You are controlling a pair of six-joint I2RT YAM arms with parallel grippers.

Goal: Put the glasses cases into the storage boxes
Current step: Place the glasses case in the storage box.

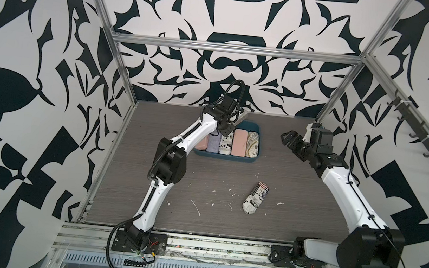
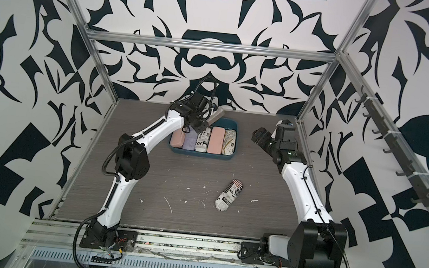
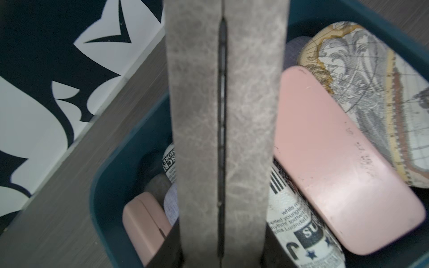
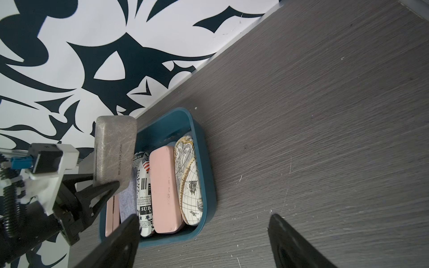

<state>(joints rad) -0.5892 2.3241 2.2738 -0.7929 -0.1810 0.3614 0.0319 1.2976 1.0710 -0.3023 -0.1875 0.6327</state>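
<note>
In both top views the teal tray (image 1: 225, 158) sits on the grey wood-grain table (image 1: 296, 197), above frame centre and near the back wall. Five cases lie side by side in it, left to right: a pink case (image 1: 201, 144), a lavender case (image 1: 213, 144), a newspaper-print case (image 1: 225, 145), a second pink case (image 1: 240, 142) and a map-print case (image 1: 252, 144). The left gripper (image 1: 233, 124) is over the tray's upper-left corner, clamped on a grey felt case (image 1: 242, 117) that is raised clear of the tray and tilts toward the upper right. The right gripper (image 1: 285, 139) hangs in the air to the right of the tray, well apart from it, holding nothing. A flag newspaper-print case (image 1: 255, 198) lies alone on the table, lower right of centre, outside the tray. Left wrist view: the grey felt case fills the frame's centre from bottom to top, gripped at its lower end between both jaws, with the tray's contents beneath it. Right wrist view: the right gripper's fingers (image 4: 290, 241) stand wide apart at the bottom edge, with only bare table and the tray's near corner between them. The tray lies left of centre, with the held grey case at its upper left.
</note>
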